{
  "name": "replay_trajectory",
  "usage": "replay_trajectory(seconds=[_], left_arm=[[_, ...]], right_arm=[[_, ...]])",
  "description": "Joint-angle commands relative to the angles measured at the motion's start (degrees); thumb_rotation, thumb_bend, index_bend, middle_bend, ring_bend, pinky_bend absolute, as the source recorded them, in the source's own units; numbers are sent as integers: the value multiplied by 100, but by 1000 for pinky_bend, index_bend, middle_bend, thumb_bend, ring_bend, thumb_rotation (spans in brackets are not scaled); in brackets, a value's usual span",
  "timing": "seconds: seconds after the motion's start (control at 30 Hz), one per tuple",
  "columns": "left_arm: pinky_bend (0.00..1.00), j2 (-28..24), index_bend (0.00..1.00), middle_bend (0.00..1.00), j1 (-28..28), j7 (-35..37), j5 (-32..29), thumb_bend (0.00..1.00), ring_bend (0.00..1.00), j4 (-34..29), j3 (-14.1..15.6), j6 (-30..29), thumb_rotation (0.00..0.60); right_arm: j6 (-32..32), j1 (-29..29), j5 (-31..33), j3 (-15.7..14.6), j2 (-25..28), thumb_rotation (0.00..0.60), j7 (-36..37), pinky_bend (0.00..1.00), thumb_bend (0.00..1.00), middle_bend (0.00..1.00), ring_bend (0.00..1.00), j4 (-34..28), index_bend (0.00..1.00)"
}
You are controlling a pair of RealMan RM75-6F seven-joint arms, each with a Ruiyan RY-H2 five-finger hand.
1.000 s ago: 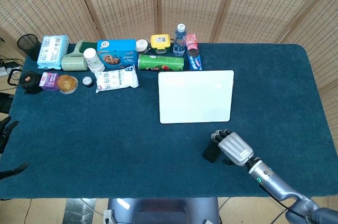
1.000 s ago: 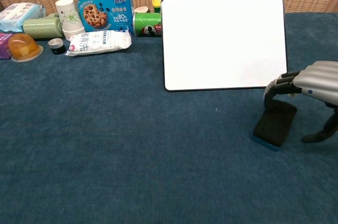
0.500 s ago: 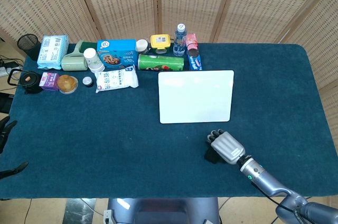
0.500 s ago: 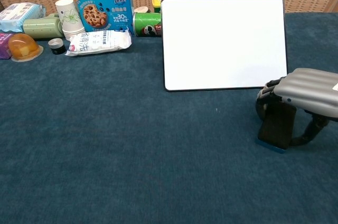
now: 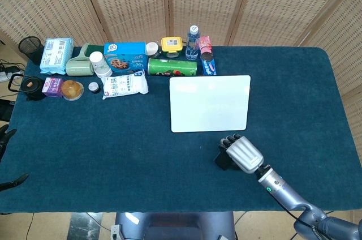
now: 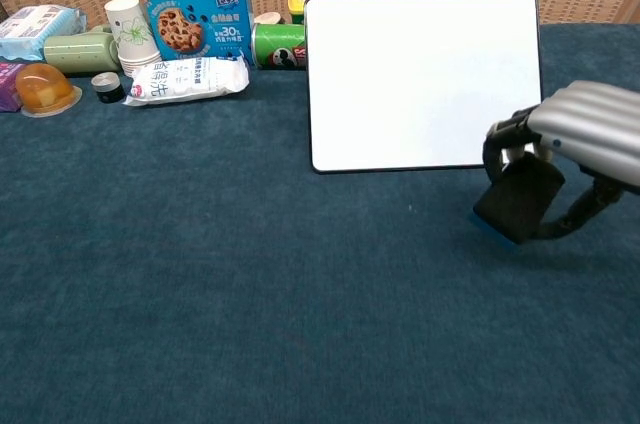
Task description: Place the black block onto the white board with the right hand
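Note:
The black block (image 6: pixel 516 201) is off the table, gripped by my right hand (image 6: pixel 578 140) with fingers curled over its top and the thumb below. In the head view the right hand (image 5: pixel 242 154) covers most of the black block (image 5: pixel 221 161), just in front of the white board's near edge. The white board (image 5: pixel 210 103) lies flat mid-table; in the chest view the white board (image 6: pixel 420 74) is bare. At the left edge of the head view my left hand (image 5: pixel 7 158) shows only as dark tips, with too little showing to tell how its fingers lie.
A row of goods lines the far left: tissue pack (image 5: pixel 56 54), cookie box (image 5: pixel 125 57), green can (image 5: pixel 172 67), water bottle (image 5: pixel 193 42), white packet (image 5: pixel 125 85), paper cups (image 5: pixel 99 63). Blue cloth (image 5: pixel 113 144) covers the table.
The right hand closed on the black block, turned it slightly and lifted it off the cloth, moving slightly toward the white board.

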State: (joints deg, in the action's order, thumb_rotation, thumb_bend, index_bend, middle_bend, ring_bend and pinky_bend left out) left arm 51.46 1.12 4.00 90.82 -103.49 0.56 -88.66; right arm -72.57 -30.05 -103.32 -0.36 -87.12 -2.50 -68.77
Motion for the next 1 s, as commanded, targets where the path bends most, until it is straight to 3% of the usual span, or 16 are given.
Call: replay_trajectory(seconds=[0.03, 0.3, 0.57, 0.8, 1.0], left_arm=[[59, 1, 0, 0, 2, -15, 10, 81, 0, -8, 5, 4, 600], [59, 8, 0, 0, 0, -40, -6, 82, 0, -32, 2, 9, 600], [59, -50, 0, 0, -6, 166, -92, 82, 0, 12, -15, 30, 600], [59, -89, 0, 0, 14, 335, -137, 82, 0, 88, -33, 72, 600], [59, -113, 0, 0, 22, 429, -92, 82, 0, 128, -22, 78, 600]], right_arm=[[-360, 43, 186, 351, -72, 600, -63, 530, 111, 611, 510, 20, 617], [-466, -290, 766, 1139, -748, 600, -690, 566, 116, 618, 523, 277, 625], [-326, -847, 1529, 1871, -1880, 600, -2049, 585, 131, 621, 532, 1278, 626], [-517, -1176, 1893, 2228, -2436, 600, -2660, 589, 142, 627, 537, 1648, 627], [-288, -1480, 2303, 2469, -2719, 600, -2862, 590, 141, 627, 538, 1855, 628]])
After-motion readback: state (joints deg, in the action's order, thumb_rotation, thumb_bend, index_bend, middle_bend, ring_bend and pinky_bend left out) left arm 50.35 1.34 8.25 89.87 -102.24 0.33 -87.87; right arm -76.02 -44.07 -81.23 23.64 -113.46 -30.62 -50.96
